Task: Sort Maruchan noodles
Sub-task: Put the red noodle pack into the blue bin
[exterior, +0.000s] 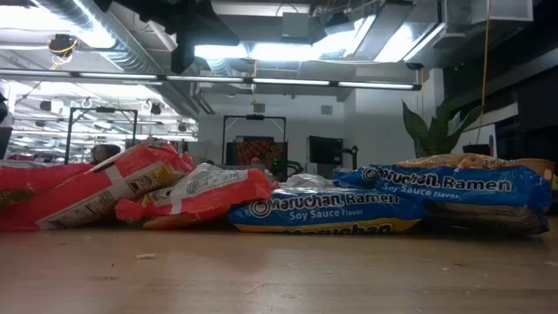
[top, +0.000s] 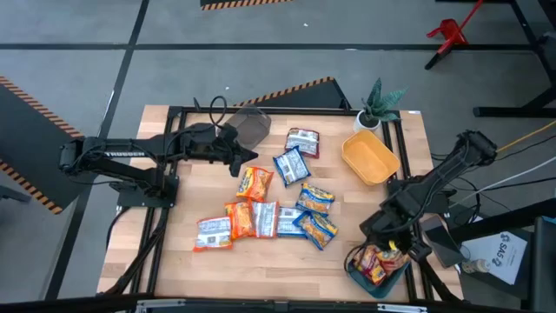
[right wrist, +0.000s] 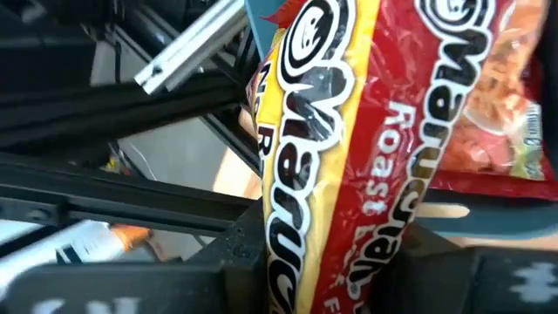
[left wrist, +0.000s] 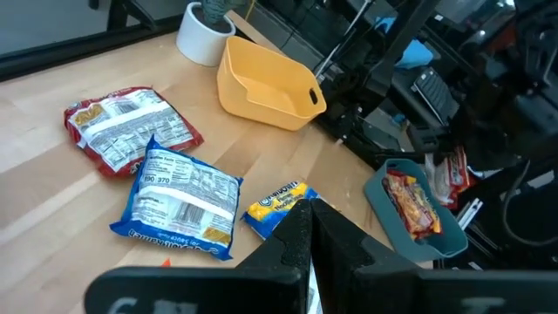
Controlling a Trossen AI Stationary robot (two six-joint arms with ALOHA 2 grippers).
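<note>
Several Maruchan packets [top: 278,204], orange, red and blue, lie flat in a loose cluster at mid-table; the low view shows red ones [exterior: 105,187] and blue ones [exterior: 436,187]. My left gripper [top: 246,156] hovers shut and empty by the grey container [top: 252,126], just beyond an orange packet. My right gripper [top: 393,252] is over the teal container [top: 352,271] at the table's near right corner, shut on a red-and-yellow packet [right wrist: 349,174]. Another red packet [right wrist: 488,113] lies in that container. My right gripper pinches the red-and-yellow packet [right wrist: 340,218] between its two fingers [right wrist: 235,253], coming from above. The packet stands on edge between them and reaches out past the fingertips over the teal container. Whether its far end touches the packet below cannot be told.
A yellow container [top: 371,158] sits at the table's far right, with a small potted plant [top: 378,104] behind it. A black frame runs along the table's edges. Bare wood shows along the near edge and at the far middle.
</note>
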